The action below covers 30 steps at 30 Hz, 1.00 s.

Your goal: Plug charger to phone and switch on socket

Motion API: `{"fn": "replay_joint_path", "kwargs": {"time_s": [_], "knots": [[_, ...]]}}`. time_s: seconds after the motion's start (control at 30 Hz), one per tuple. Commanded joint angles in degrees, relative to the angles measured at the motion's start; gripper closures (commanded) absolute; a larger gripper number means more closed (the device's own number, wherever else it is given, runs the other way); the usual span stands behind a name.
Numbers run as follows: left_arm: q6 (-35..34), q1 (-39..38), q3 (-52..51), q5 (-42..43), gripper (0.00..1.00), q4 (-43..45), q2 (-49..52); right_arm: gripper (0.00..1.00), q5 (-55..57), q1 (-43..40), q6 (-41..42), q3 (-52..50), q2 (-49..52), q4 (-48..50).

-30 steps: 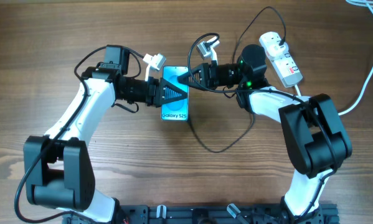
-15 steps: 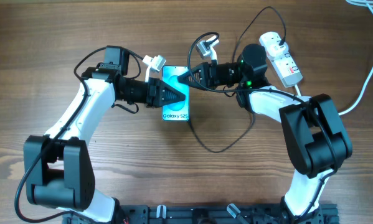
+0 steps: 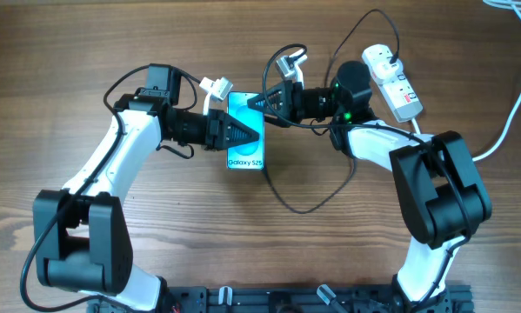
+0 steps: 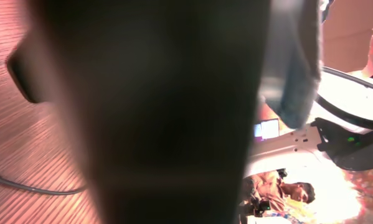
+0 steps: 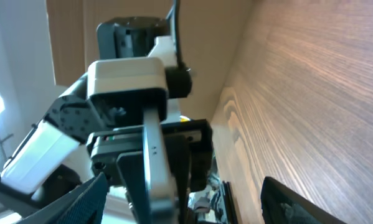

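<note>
The phone (image 3: 245, 146), teal screen with a white "Galaxy S25" band, is held at the table's middle by my left gripper (image 3: 243, 132), which is shut on its left side. My right gripper (image 3: 264, 99) stands open at the phone's top right corner. In the right wrist view the phone (image 5: 156, 155) shows edge-on between the spread right gripper (image 5: 186, 202) fingers. The charger (image 3: 305, 207) is a thin black cable looping from beside the phone toward the white socket (image 3: 395, 83) at the back right. Its plug tip is hidden. A dark blur fills the left wrist view.
A thick white cord (image 3: 510, 117) runs from the socket off the right edge. A black plug (image 3: 354, 76) sits in the socket's left end. Bare wooden tabletop (image 3: 199, 235) lies in front of both arms.
My right gripper has opened at the phone's top corner. My left gripper closed on the phone, which shifted slightly toward the front.
</note>
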Motion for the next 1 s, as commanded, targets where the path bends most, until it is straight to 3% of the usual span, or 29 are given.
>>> {"fn": "replay_joint_path", "kwargs": {"time_s": [0.0, 0.1, 0.33, 0.43, 0.57, 0.67, 0.77, 0.97], "knots": [[1.5, -0.2, 0.2, -1.0, 0.96, 0.0, -1.3, 0.25, 2.5, -0.2, -5.8, 0.2, 0.6, -4.2], [1.5, -0.2, 0.2, -1.1, 0.96, 0.0, -1.3, 0.33, 2.0, -0.1, -8.5, 0.2, 0.6, -8.0], [1.5, -0.2, 0.2, -1.8, 0.96, 1.0, -1.3, 0.41, -1.2, 0.5, -8.4, 0.2, 0.6, -9.5], [1.2, -0.2, 0.2, -1.9, 0.96, 1.9, -1.3, 0.4, -3.0, 1.0, -8.7, 0.2, 0.6, -9.5], [-0.9, -0.2, 0.2, -2.9, 0.96, 2.0, -1.3, 0.28, -2.6, 0.9, -13.0, 0.2, 0.6, -10.4], [-5.6, -0.2, 0.2, -8.9, 0.96, 1.9, -1.3, 0.19, -1.6, 0.8, -14.3, 0.2, 0.6, -10.7], [-13.6, -0.2, 0.2, -21.3, 0.96, 1.9, -1.3, 0.1, 1.8, 0.6, -18.4, 0.2, 0.7, -13.7], [-27.6, -0.2, 0.2, -42.1, 0.96, 1.0, -1.3, 0.07, 13.6, 0.2, -35.4, 0.2, 0.7, -38.1]]}}
